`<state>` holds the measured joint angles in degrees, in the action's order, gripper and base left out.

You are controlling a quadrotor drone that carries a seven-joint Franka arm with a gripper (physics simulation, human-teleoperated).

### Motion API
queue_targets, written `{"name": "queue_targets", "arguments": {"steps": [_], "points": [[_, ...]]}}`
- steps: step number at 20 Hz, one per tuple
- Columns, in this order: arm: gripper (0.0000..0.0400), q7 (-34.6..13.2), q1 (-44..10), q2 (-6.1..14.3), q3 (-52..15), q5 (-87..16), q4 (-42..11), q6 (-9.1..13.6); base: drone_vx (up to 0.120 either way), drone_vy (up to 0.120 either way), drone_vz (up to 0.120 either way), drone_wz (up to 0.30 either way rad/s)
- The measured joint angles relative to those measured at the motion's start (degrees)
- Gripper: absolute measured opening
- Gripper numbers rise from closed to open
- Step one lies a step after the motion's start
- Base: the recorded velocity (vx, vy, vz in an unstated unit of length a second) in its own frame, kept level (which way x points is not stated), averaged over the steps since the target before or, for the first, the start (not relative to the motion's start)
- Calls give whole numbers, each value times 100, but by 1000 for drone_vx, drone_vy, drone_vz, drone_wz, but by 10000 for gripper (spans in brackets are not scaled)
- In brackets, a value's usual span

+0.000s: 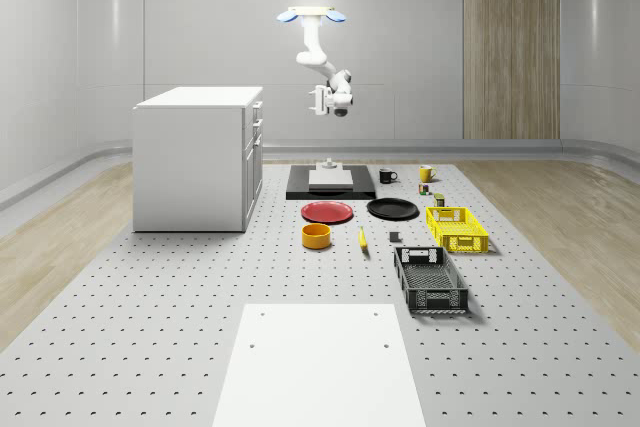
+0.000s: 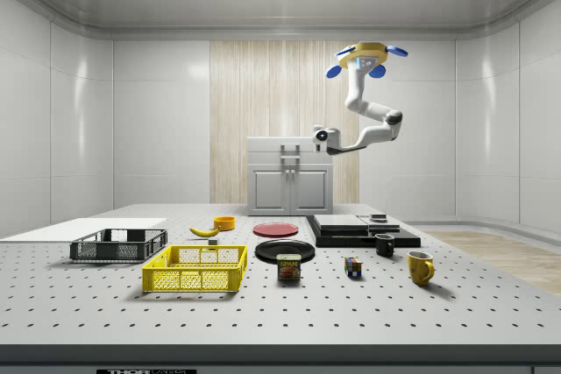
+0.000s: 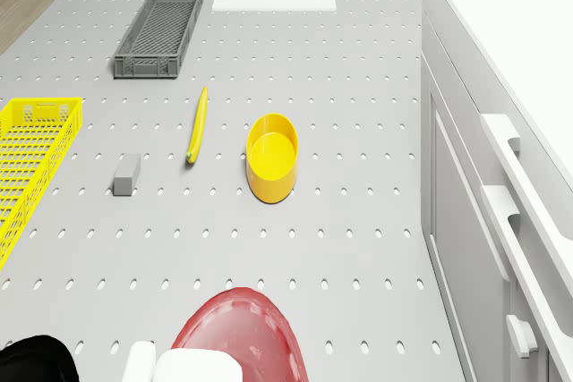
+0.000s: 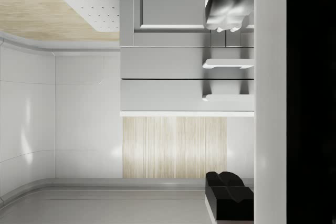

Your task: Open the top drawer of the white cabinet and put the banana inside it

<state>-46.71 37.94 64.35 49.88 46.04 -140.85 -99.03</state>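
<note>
matt perforated metal table (image 1: 150,327), seemingly glossy red plate (image 1: 328,212).

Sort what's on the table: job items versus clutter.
Job: white cabinet, its top drawer, banana, gripper.
Clutter: orange bowl, red plate, black plate, yellow basket, grey basket, mugs.

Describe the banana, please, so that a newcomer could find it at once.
Start at the white cabinet; on the table before its drawer side lie a red plate and a yellow bowl. Just beside the bowl lies the banana, the one slim, curved yellow thing.
</note>
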Motion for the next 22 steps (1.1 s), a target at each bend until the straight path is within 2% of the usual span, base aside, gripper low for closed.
{"name": "queue_targets", "arguments": {"steps": [3,12,22], "points": [[400,-24,31,35,9,-29,-5,-29,120,0,0,0],[400,-89,113,129,33,-107,-17,-108,120,-120,0,0],[400,-152,190,218,54,-182,-28,-180,120,0,0,0]]}}
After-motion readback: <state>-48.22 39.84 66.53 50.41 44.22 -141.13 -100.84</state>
